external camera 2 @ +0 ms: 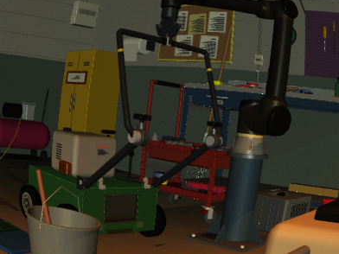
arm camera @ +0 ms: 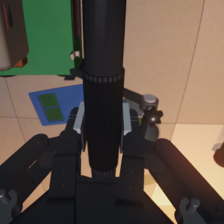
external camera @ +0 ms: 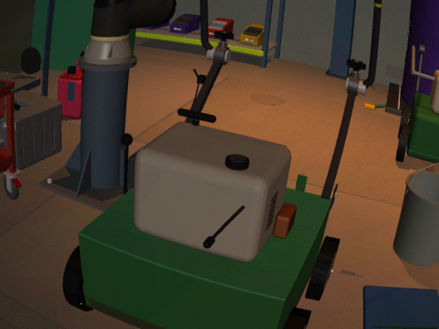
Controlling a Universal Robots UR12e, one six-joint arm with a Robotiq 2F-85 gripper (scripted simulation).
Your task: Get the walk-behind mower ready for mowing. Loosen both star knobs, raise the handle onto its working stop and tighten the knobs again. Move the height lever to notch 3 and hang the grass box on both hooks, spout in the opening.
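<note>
The handle's crossbar [external camera 2: 164,40] is cut off above the side camera's frame, which shows only its two uprights and both star knobs [external camera: 224,35] [external camera: 356,65]. High above the green mower [external camera: 199,244], I grip that black crossbar in my closed gripper [arm camera: 102,127]; from the wrist camera its ribbed grip runs up between my fingers. The handle stands raised behind the grey engine cover [external camera: 210,188]. One star knob [arm camera: 152,118] shows below my fingers. The height lever [external camera: 126,140] stands at the mower's left side. A tan grass box [external camera 2: 302,235] sits at the lower right of the second side camera.
A grey bucket [external camera 2: 62,231] stands near the mower's rear wheel. A red trolley [external camera 2: 190,160] and my blue pedestal [external camera 2: 240,194] stand behind the mower, and a blue mat [arm camera: 58,104] lies on the floor below my gripper. Shelves [external camera: 216,28] line the back wall.
</note>
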